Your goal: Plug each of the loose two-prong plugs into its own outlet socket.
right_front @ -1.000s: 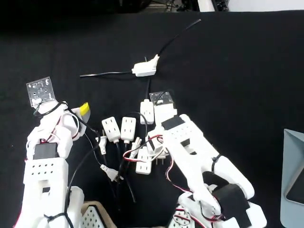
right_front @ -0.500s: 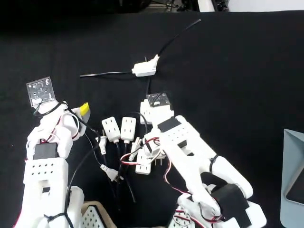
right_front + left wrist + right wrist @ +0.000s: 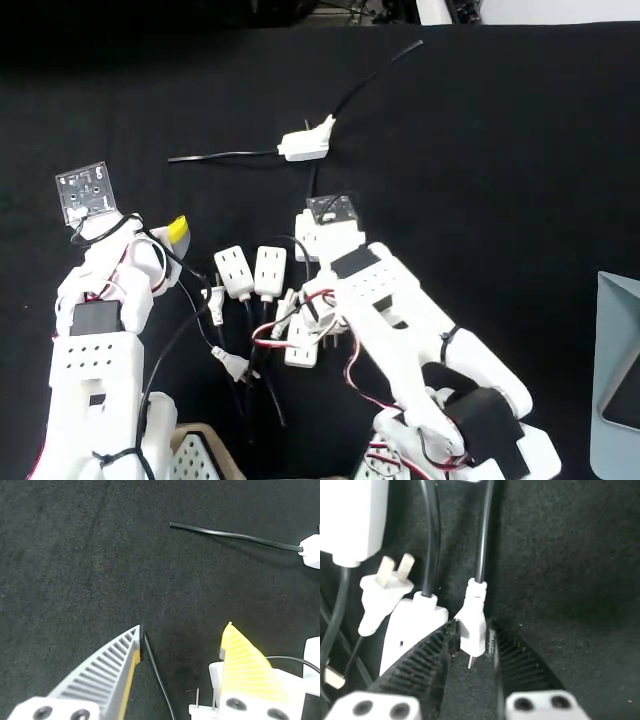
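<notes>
In the right wrist view my right gripper point(image 3: 471, 625) is shut on a white two-prong plug point(image 3: 475, 614), whose black cable runs away from the fingers. In the high view that gripper point(image 3: 312, 238) sits mid-table, at the right side of the white outlet sockets point(image 3: 252, 271). Another loose plug point(image 3: 381, 592) lies beside a socket block point(image 3: 411, 630). More loose plugs point(image 3: 217, 300) lie among the cables. My left gripper point(image 3: 180, 655) hangs open over bare cloth, its yellow finger point(image 3: 177, 230) left of the sockets.
A joined plug and socket point(image 3: 305, 145) with black cables lies farther back. Tangled black cables point(image 3: 250, 360) run toward the front edge. A grey tray point(image 3: 615, 370) stands at the right edge. A black cable end point(image 3: 235, 535) lies ahead of the left gripper.
My right gripper has shifted a little left, covering the white socket it stood beside. The left arm has kept still.
</notes>
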Motion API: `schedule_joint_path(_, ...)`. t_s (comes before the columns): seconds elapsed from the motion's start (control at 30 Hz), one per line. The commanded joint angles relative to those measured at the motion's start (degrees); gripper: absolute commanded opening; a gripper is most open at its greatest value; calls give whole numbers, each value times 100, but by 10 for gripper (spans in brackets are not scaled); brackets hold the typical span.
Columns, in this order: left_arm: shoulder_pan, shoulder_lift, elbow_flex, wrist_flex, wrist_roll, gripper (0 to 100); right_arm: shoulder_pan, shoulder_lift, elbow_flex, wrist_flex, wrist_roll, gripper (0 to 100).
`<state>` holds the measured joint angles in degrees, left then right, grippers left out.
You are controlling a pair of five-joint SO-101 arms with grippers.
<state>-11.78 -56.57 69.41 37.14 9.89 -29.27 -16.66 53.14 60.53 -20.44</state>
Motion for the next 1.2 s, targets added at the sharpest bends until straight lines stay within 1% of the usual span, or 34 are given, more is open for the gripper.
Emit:
schedule_joint_path(0.0,-57,-114,-57,-123,18,256,-466,31,-251,18,-62,76)
schedule_joint_path(0.2,-57,-114,-57,-123,18,256,-475,31,-338,35,-79,77)
schedule_joint_path(0.37,-57,-114,-57,-123,18,256,-492,40,-409,193,-79,147)
schedule_joint_path(0.53,-57,-114,-57,-123,18,256,-492,31,-409,202,-62,74)
schedule_joint_path(0.77,-57,-114,-57,-123,18,256,-501,22,-409,211,-35,55)
schedule_joint_path(0.83,-57,-114,-57,-123,18,256,-484,-22,-462,229,-18,19)
schedule_joint_path(0.9,-57,-114,-57,-123,18,256,-457,-101,-576,378,185,15)
schedule_joint_path(0.97,-57,-114,-57,-123,18,256,-273,-224,-690,571,404,12)
schedule_joint_path(1.03,-57,-114,-57,-123,18,256,53,-374,-796,712,738,12)
schedule_joint_path(1.17,-57,-114,-57,-123,18,256,818,-523,-822,756,1732,12)
